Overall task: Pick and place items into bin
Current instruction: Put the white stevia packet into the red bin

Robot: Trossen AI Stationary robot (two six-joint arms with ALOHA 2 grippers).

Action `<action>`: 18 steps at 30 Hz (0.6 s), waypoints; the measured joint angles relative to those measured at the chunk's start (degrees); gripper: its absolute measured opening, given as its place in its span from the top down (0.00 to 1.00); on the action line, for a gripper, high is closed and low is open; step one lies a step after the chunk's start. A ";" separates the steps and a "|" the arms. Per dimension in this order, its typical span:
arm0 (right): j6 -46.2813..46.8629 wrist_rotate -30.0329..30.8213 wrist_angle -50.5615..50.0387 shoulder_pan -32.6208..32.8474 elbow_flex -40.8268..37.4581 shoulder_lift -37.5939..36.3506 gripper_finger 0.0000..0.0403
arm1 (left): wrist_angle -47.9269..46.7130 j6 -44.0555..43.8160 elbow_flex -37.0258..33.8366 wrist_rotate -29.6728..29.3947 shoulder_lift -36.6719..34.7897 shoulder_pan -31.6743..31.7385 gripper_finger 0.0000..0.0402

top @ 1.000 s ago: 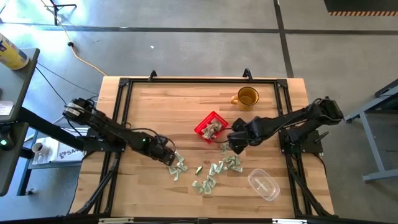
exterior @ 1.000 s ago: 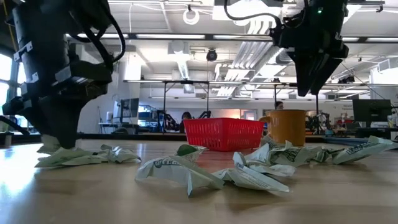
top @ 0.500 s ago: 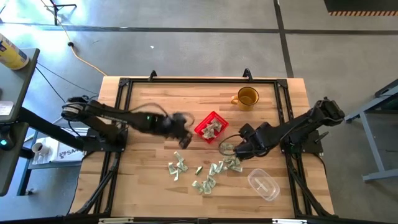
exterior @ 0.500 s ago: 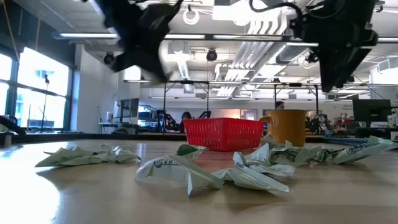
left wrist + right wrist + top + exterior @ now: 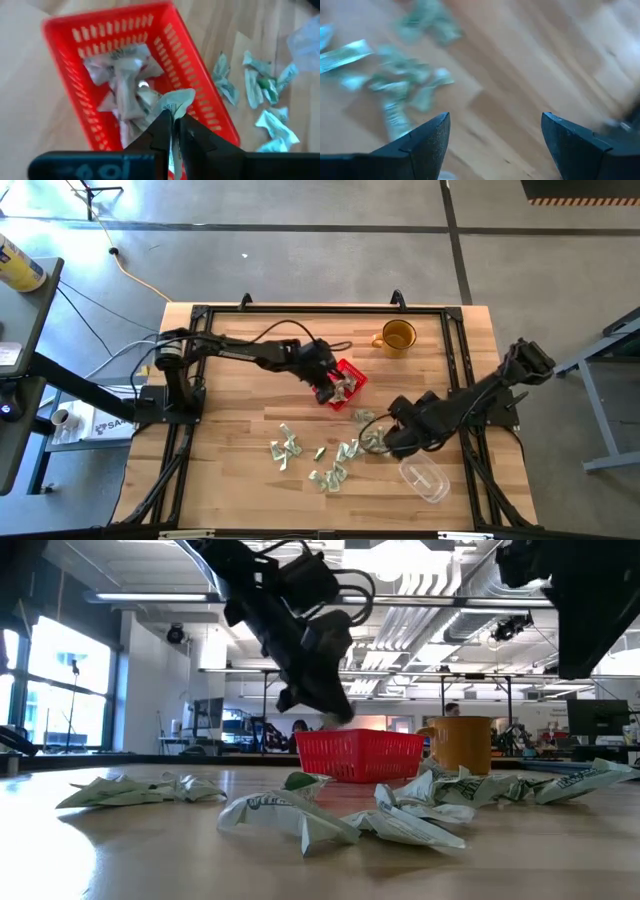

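The left gripper [image 5: 328,387] hangs over the bin [image 5: 352,370], blocking the way in from above and from the left. Bare table [image 5: 240,340] lies open along the far and left sides. Items [image 5: 335,462] crowd the near middle. The right gripper [image 5: 392,438], the container [image 5: 424,477] and the mug [image 5: 397,337] take up the right side.

High view: overhead, straight down. Low view: table-level, facing the room. Both share the bin [image 5: 341,383]; the blurred right wrist view seems close above the table [image 5: 520,75].
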 joint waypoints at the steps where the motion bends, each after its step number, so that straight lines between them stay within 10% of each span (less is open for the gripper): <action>1: -1.86 0.08 1.63 0.62 0.00 0.00 0.25 | -0.42 -0.03 0.18 0.30 0.24 -0.02 0.80; 9: -12.62 -5.12 13.42 1.55 -4.93 0.00 0.25 | -1.22 4.99 3.29 -8.37 -0.45 -0.83 0.53; 18: -15.20 -11.77 33.38 4.47 -13.51 0.11 0.25 | -23.13 9.21 6.35 -8.22 -8.60 -5.30 0.29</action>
